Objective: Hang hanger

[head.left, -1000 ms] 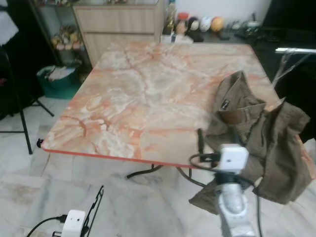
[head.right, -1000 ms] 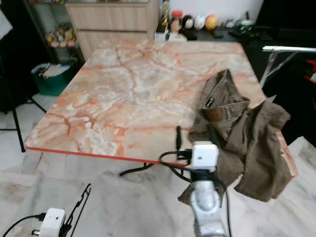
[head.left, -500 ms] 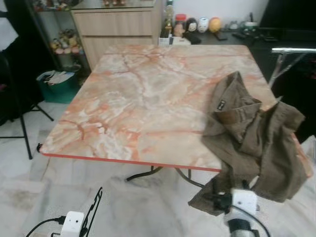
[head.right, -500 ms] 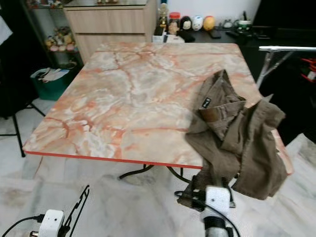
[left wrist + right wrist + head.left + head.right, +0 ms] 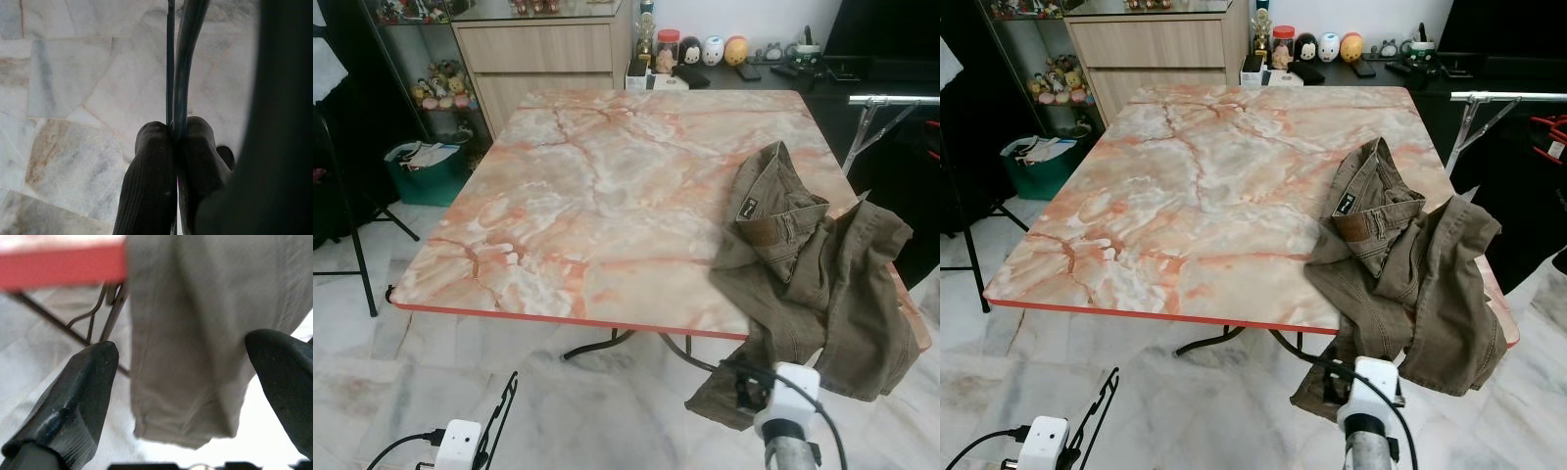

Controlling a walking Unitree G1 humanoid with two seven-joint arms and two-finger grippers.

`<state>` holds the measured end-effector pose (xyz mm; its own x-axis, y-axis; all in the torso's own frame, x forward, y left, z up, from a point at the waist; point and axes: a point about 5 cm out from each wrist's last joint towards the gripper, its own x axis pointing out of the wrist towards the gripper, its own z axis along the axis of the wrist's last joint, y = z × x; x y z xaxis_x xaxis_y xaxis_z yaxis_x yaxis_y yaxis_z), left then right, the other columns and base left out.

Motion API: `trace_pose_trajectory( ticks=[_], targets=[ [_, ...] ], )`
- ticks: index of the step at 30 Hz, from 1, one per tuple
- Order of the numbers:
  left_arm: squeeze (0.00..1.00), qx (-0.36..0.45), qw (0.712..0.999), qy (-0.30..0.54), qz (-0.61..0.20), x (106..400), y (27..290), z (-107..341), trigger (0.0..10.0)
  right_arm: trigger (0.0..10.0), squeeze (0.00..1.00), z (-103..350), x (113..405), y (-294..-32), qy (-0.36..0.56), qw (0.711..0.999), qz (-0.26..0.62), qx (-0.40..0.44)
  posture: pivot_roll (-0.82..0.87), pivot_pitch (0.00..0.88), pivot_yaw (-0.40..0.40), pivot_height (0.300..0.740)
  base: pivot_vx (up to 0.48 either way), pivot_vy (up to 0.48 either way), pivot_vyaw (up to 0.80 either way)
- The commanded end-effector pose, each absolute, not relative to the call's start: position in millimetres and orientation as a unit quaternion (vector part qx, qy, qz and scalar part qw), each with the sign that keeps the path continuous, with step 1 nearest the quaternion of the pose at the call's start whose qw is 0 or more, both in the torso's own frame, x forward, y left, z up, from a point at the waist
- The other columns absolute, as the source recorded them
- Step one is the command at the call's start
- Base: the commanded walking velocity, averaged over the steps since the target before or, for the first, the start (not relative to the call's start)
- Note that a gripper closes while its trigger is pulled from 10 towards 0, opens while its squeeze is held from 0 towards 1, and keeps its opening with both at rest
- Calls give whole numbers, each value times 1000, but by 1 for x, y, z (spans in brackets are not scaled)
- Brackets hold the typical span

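Two grippers — our left gripper (image 5: 173,147) is clamped on the hanger (image 5: 499,416) low above the floor; our right gripper (image 5: 181,382), fingers apart, faces the trousers (image 5: 813,264) draped off the tabletop (image 5: 607,186). Next: grasp the hanging trouser leg with the right gripper.

The right gripper (image 5: 181,382) has dropped from over the table (image 5: 597,196) edge to below it. Its spread fingers (image 5: 73,401) now face the hanging hem of the olive trousers (image 5: 822,284).
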<state>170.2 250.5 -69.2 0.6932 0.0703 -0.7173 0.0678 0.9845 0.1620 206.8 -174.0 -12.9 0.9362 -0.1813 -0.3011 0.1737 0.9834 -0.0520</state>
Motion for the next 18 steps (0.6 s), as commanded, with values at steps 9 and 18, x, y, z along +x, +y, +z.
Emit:
trace_pose_trajectory(
  ticks=[9,18],
  targets=[
    [0,94,909,405,-3,166,252,-71,10000,10000,1000,-27,192,-172,177,980,-89,-8,126,0,43,740,0,0,0],
    [0,94,911,402,-6,167,251,-71,10000,10000,184,-37,186,-182,202,970,-132,-9,129,0,41,740,0,0,0]
  ],
)
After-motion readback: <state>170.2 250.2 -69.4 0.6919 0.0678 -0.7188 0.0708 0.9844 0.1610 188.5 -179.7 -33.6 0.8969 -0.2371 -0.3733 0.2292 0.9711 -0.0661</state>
